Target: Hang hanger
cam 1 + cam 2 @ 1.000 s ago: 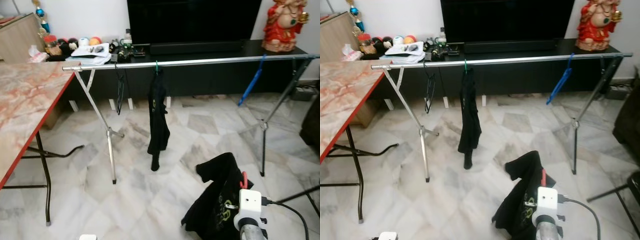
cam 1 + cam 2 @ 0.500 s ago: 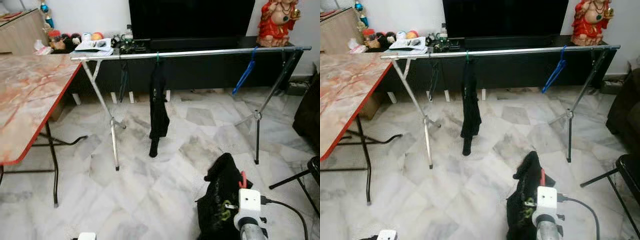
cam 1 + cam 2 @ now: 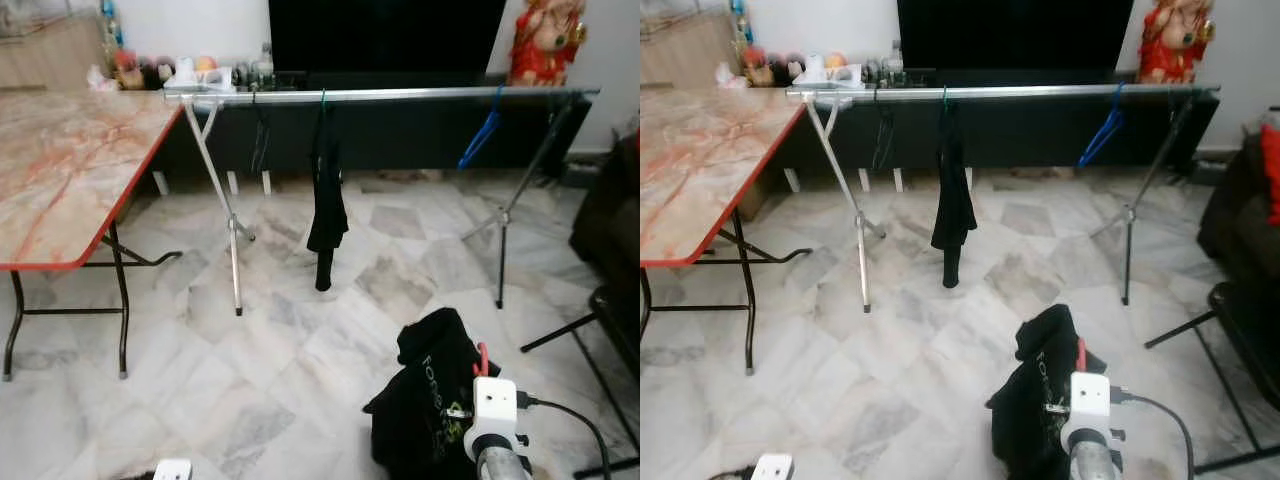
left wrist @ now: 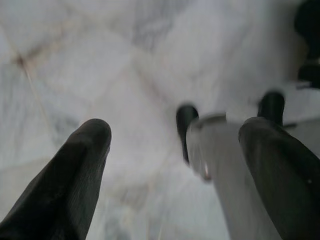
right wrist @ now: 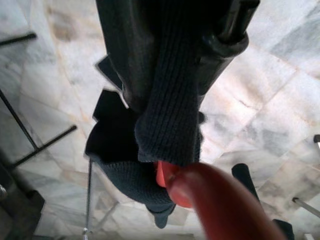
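Note:
My right gripper is shut on a red hanger that carries a black garment. It holds them low over the floor at the near right, and the cloth hides most of the fingers. A long silver rail spans the room ahead. On the rail hang a black garment on a green hanger, a black hanger and a blue hanger. My left gripper hangs open over the marble floor, with nothing between its fingers.
A marble-topped folding table with a red edge stands at the left. Behind the rail are a black TV cabinet and a red statue. A dark chair stands at the right. The rail's legs splay onto the floor.
The whole view has shifted: the rail and table now look farther off and more of the floor shows. The right gripper still holds the hanger and garment.

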Controlling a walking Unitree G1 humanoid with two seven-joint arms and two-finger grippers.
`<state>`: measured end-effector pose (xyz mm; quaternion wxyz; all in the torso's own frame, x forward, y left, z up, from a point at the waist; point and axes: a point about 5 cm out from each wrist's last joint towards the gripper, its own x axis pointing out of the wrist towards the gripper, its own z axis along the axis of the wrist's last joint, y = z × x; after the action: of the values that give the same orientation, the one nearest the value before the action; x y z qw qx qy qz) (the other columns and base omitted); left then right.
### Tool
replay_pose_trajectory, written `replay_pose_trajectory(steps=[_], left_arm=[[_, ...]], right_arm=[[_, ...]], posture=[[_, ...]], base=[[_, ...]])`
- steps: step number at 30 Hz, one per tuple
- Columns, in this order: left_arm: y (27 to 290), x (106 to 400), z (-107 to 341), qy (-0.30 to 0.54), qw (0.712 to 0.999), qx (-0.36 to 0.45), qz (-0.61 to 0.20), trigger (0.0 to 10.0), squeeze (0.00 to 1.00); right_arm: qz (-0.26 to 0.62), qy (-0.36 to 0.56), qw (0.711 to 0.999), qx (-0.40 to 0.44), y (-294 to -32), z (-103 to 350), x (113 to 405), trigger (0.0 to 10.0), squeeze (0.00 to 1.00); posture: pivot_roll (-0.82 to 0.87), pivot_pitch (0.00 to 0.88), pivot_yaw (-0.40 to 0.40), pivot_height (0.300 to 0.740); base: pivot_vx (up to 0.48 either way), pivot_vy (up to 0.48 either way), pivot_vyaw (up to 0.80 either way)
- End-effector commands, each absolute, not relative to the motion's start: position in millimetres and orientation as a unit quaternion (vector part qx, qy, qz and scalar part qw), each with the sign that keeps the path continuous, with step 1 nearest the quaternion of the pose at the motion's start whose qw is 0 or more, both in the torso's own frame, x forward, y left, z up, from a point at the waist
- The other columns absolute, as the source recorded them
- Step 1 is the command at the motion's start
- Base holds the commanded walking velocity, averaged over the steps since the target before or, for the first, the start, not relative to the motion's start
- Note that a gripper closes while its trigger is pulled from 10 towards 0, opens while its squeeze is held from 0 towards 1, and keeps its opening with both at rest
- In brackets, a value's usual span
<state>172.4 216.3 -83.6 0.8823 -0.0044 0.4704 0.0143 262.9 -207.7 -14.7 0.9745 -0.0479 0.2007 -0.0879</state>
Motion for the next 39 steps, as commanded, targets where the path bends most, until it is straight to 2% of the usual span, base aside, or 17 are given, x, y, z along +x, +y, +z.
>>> replay_pose_trajectory(steps=[1,16,22,24,25,29,33,37,39], left_arm=[[220,171,-84,0.477,0.879,0.001,0.015,10.0,0.00],[218,173,-83,0.472,0.882,-0.005,0.015,10.0,0.00],[217,185,-77,0.448,0.894,0.012,-0.005,10.0,0.00],[217,206,-64,0.411,0.907,0.070,-0.056,10.0,0.00],[217,206,-64,0.411,0.907,0.070,-0.056,10.0,0.00],[214,243,-37,0.331,0.923,0.144,-0.129,10.0,0.00],[211,273,-7,0.256,0.934,0.181,-0.173,10.0,0.00],[203,294,17,0.200,0.930,0.212,-0.222,10.0,0.00],[195,298,25,0.181,0.909,0.254,-0.276,10.0,0.00]], right_arm=[[-0.079,0.192,0.977,-0.048,-204,-10,269,10.0,0.00],[-0.069,0.198,0.977,-0.047,-204,-10,271,10.0,0.00],[-0.029,0.226,0.971,-0.076,-203,-11,275,10.0,0.00],[0.048,0.245,0.956,-0.155,-203,-7,281,10.0,0.00],[0.048,0.245,0.956,-0.155,-203,-7,281,10.0,0.00],[0.151,0.238,0.934,-0.220,-207,7,293,10.0,0.00],[0.235,0.216,0.909,-0.268,-204,22,303,10.0,0.00],[0.358,0.191,0.858,-0.315,-187,31,304,10.0,0.00],[0.414,0.181,0.831,-0.323,-177,37,306,10.0,0.00]], posture=[[0.02,0.066,0.024,0.740],[0.03,0.060,0.025,0.740],[0.03,0.057,0.026,0.740],[0.03,0.055,0.027,0.740],[0.03,0.055,0.027,0.740],[0.04,0.049,0.028,0.740],[0.04,0.042,0.036,0.740],[0.04,0.031,0.044,0.740],[0.05,0.031,0.049,0.740]], base=[[0.000,0.000,0.00],[0.000,0.000,0.00],[0.000,0.000,0.00],[0.000,0.000,0.00],[0.000,0.000,0.00],[0.000,0.000,0.00],[0.000,0.000,0.00],[0.000,0.000,0.00],[0.000,0.000,0.00]])
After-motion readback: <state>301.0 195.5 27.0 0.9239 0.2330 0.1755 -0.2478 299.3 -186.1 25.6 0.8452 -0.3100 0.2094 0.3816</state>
